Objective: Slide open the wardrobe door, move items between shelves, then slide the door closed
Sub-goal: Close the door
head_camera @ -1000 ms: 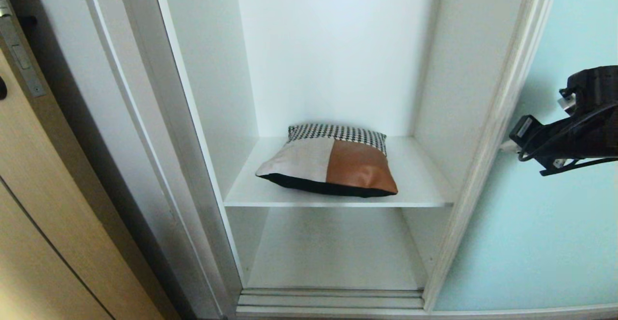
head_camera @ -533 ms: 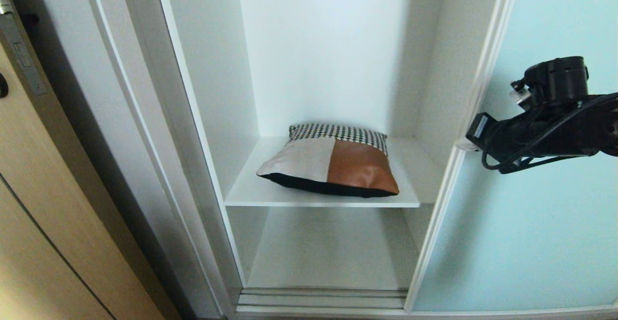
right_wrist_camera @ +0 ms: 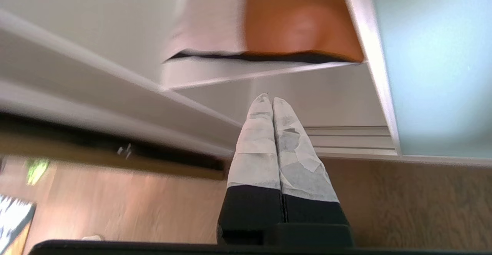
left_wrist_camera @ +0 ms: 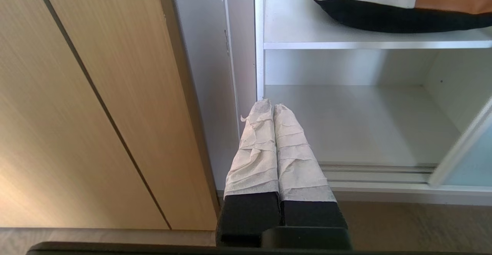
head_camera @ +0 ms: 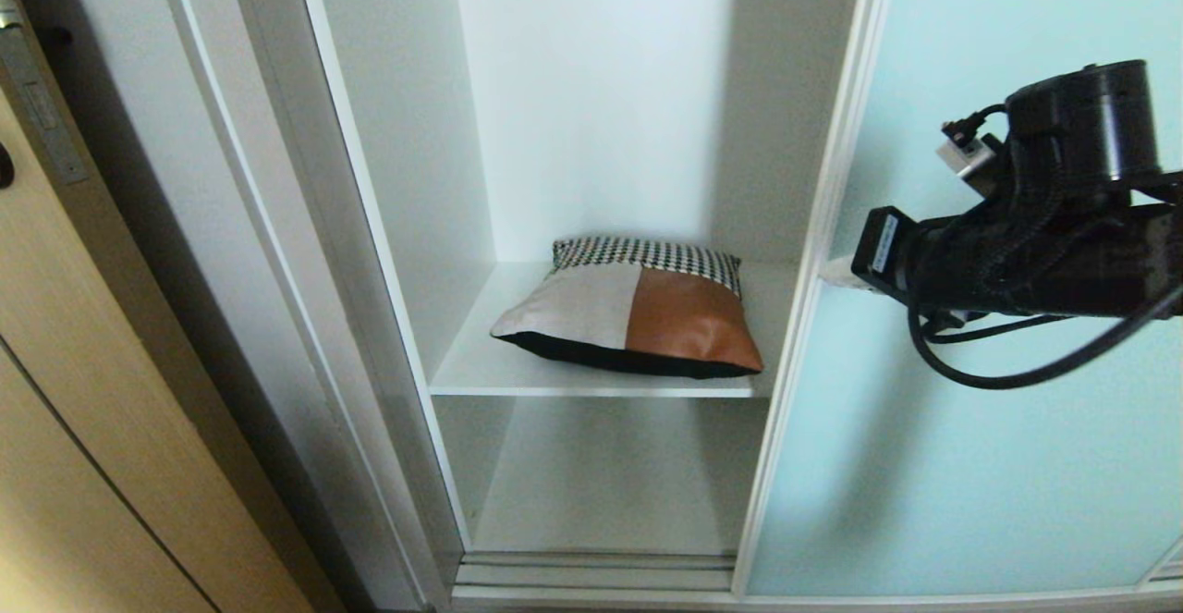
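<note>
On the right side of the head view, the sliding wardrobe door [head_camera: 924, 465] fills the frame as a pale aqua frosted panel, its slim light frame edge running from the upper middle down to the bottom track, where it overlaps the right end of the shelves. The right gripper [head_camera: 836, 273] reaches in from the right edge at mid-height, its black arm and looped cable in front of the glass, and its pale tip lies against the door's frame edge. In the right wrist view its paper-wrapped fingers [right_wrist_camera: 253, 147] are pressed flat together with nothing between them.

In the centre of the head view, the cushion [head_camera: 638, 312] lies on the upper shelf [head_camera: 481, 373], houndstooth strip toward the back wall, cream panel on the left, rust-orange panel on the right, dark underside showing along the front. The lower shelf [head_camera: 601, 484] sits beneath it, toward the bottom of the frame.

The left gripper [left_wrist_camera: 273, 107] appears only in its own wrist view, low in front of the wardrobe's left post, wrapped fingers closed on each other and holding nothing. A tan wooden door [head_camera: 65, 391] occupies the left edge of the head view.
</note>
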You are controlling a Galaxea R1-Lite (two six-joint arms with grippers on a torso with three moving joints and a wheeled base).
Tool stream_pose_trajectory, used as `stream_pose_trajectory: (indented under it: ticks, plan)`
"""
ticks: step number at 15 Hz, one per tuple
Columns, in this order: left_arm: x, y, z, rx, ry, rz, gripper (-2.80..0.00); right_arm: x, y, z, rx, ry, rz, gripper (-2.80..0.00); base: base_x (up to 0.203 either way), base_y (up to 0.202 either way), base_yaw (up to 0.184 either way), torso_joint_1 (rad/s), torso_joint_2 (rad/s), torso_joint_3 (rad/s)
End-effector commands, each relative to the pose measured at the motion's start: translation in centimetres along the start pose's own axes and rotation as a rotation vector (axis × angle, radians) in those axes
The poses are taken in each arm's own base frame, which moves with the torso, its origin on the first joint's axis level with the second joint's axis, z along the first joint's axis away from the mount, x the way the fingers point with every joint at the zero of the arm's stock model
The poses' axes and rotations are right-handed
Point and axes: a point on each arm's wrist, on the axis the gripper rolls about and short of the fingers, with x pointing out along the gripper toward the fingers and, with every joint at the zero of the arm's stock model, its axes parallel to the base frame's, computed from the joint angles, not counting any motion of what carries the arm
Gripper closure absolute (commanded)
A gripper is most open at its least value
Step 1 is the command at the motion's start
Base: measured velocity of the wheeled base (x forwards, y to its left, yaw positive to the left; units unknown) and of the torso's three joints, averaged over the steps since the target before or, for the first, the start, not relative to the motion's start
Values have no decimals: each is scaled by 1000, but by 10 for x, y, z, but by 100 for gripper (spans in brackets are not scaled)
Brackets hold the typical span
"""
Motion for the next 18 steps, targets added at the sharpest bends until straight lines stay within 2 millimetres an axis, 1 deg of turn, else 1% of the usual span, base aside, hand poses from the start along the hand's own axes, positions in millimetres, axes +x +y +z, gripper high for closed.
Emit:
stream_pose_trajectory:
  ticks: [1, 3, 4, 6, 9, 10, 11, 12, 15, 18]
  plan:
    - [0, 0, 0, 1, 2, 0, 0, -60, 7, 0, -5, -72, 74, 0, 0, 0, 0, 0, 0, 0]
    - [0, 0, 0, 1, 2, 0, 0, -91, -1, -12, -6, -86, 82, 0, 0, 0, 0, 0, 0, 0]
    - [0, 0, 0, 1, 2, 0, 0, -100, -7, -18, -1, -82, 69, 0, 0, 0, 0, 0, 0, 0]
    - [0, 0, 0, 1, 2, 0, 0, -111, -23, -15, 41, -141, -13, 0, 0, 0, 0, 0, 0, 0]
    - [0, 0, 0, 1, 2, 0, 0, -135, -53, -12, 160, -274, -157, 0, 0, 0, 0, 0, 0, 0]
    - [0, 0, 0, 1, 2, 0, 0, -145, -60, -13, 190, -314, -184, 0, 0, 0, 0, 0, 0, 0]
    - [0, 0, 0, 1, 2, 0, 0, -153, -62, -15, 197, -340, -189, 0, 0, 0, 0, 0, 0, 0]
    - [0, 0, 0, 1, 2, 0, 0, -157, -62, -16, 193, -350, -192, 0, 0, 0, 0, 0, 0, 0]
    - [0, 0, 0, 1, 2, 0, 0, -153, -66, -18, 174, -331, -215, 0, 0, 0, 0, 0, 0, 0]
    - [0, 0, 0, 1, 2, 0, 0, -150, -71, -27, 171, -305, -230, 0, 0, 0, 0, 0, 0, 0]
